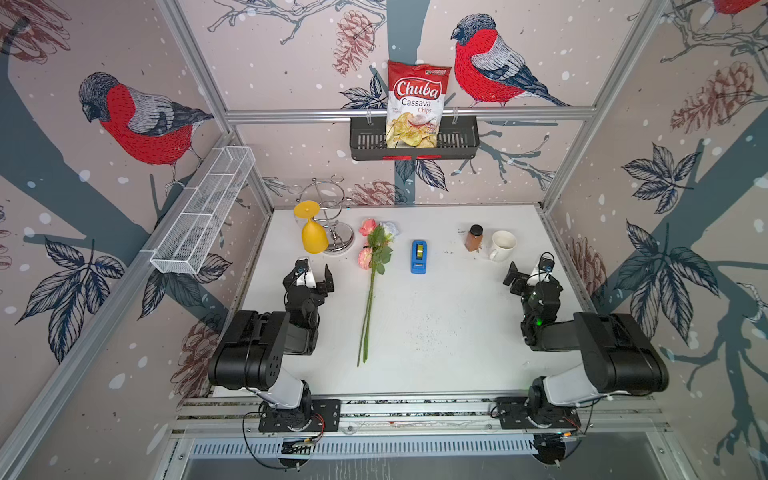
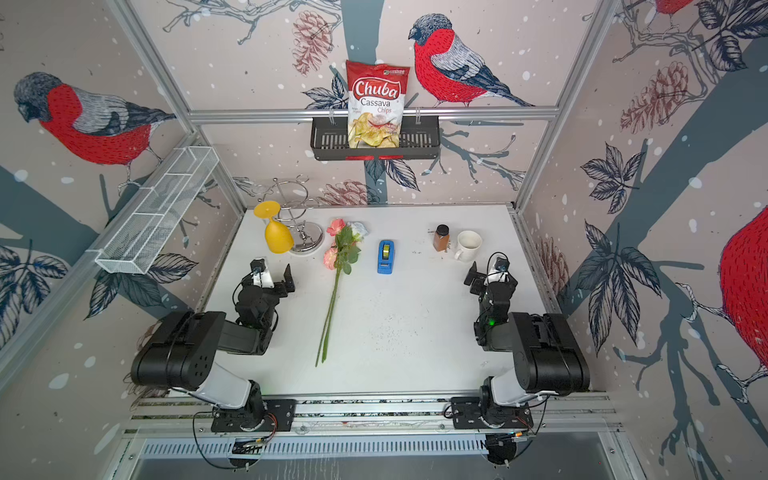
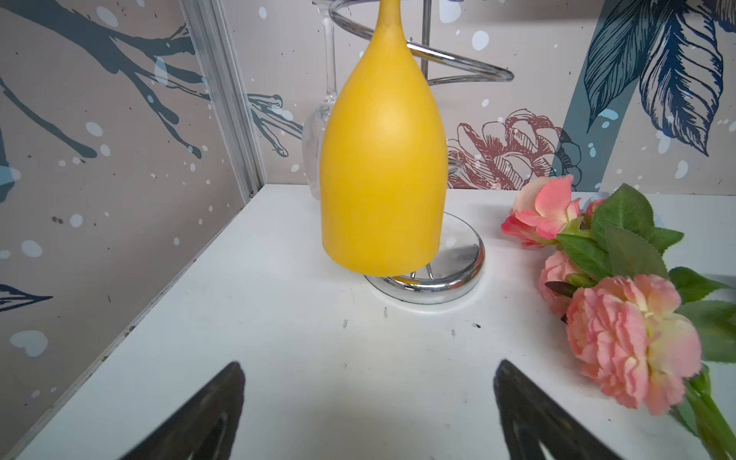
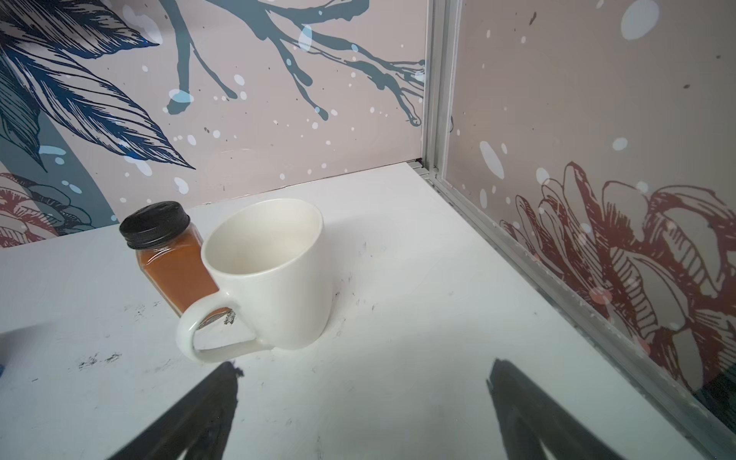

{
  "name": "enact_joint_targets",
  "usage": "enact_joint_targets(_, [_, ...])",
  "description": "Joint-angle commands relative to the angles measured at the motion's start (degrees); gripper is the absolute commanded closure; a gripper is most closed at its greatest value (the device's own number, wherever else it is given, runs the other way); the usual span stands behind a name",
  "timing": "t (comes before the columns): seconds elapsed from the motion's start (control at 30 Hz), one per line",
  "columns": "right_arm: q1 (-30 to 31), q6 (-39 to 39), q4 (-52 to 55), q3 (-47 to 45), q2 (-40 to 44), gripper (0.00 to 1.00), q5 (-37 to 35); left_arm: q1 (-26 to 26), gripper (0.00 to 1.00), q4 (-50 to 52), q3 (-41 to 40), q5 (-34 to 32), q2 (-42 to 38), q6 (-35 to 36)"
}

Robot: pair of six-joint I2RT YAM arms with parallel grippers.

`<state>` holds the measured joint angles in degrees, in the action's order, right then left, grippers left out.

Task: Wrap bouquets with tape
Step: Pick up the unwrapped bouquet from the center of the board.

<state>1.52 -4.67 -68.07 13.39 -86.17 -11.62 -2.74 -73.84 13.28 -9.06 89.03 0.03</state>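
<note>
Top views both show the bouquet (image 1: 376, 253) lying near the tape (image 1: 419, 257), not touching — wrist views show left gripper (image 3: 370, 364) and right gripper (image 4: 362, 364) spread wide, grasping nothing.

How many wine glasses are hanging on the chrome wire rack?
2: the opaque yellow wine glass hangs upside down; the clear one hangs behind it, mostly hidden. More may be hidden.

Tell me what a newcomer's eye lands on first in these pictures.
The red-and-white chips bag standing in the black basket on the back wall grabs the eye first. On the white table, a yellow glass hangs upside down from a chrome rack at the far left, and a bunch of pink roses lies beside a blue tape dispenser.
</note>
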Motion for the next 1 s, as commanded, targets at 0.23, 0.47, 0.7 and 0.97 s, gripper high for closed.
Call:
enact_joint_targets(0.23, [0.33,-0.16,-0.66,0.04,0.21,0.0,-0.42,0.11,0.04,-0.71,0.19,0.16,0.07,0.23])
enact_joint_targets(0.47, [0.32,-0.15,-0.66,0.04,0.13,0.0,-0.34,0.12,0.04,-0.7,0.26,-0.02,0.17,0.23])
enact_joint_targets(0.7, [0.24,-0.16,-0.75,0.02,0.29,0.0,-0.34,0.15,0.04,-0.66,0.26,0.02,0.13,0.23])
enact_joint_targets(0.97, [5.51,-1.85,14.01,3.3,13.94,0.0,-16.82,-2.35,0.04,15.25,4.29,-10.48,-9.72,-2.25])
